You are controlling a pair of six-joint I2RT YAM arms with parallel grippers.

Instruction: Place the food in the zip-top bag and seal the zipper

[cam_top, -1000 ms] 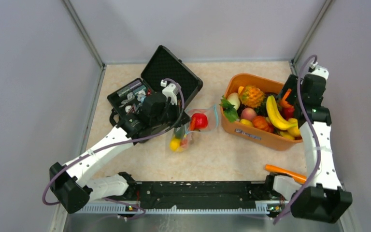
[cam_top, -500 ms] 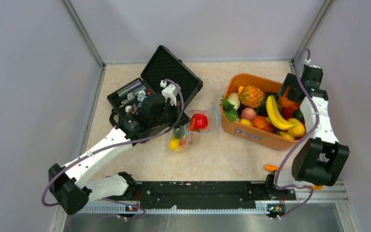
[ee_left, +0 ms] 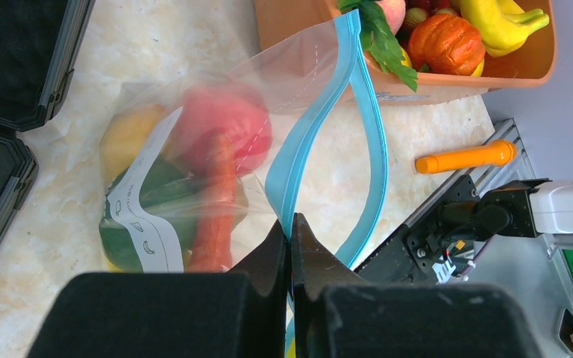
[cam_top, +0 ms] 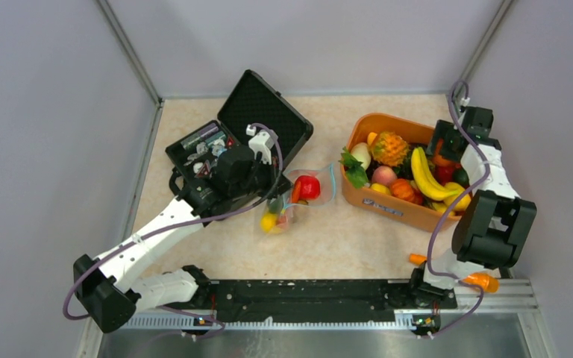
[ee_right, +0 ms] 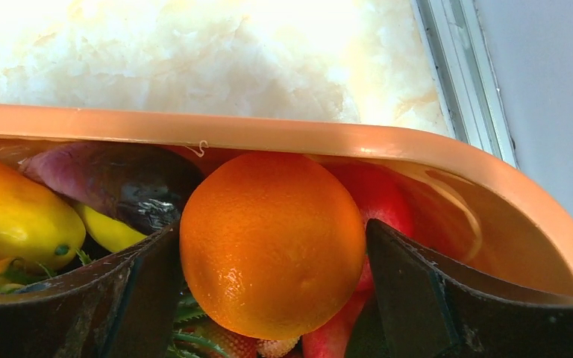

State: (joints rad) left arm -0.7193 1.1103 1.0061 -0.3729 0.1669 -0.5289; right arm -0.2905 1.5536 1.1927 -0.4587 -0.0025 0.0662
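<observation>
Black case (cam_top: 239, 142), lid open, far left on surface (cam_top: 343, 239). Orange basket (cam_top: 388, 209) at right, heaped with banana (cam_top: 425, 175), pineapple (cam_top: 390, 149) and other toy produce. Orange stick (ee_left: 462, 156) lies at near right edge. Basket wall hems my right claw (ee_right: 272, 276); jaws apart, either side of orange fruit (ee_right: 272, 224), contact not discernible. Zip-top bag (ee_left: 194, 171) lies between case and basket: clear, white label, red, yellow and green pieces inside. Zipper (ee_left: 298, 160) teal, halves parted, mouth open. My left claw (ee_left: 291, 231) together, clamped on zipper.
</observation>
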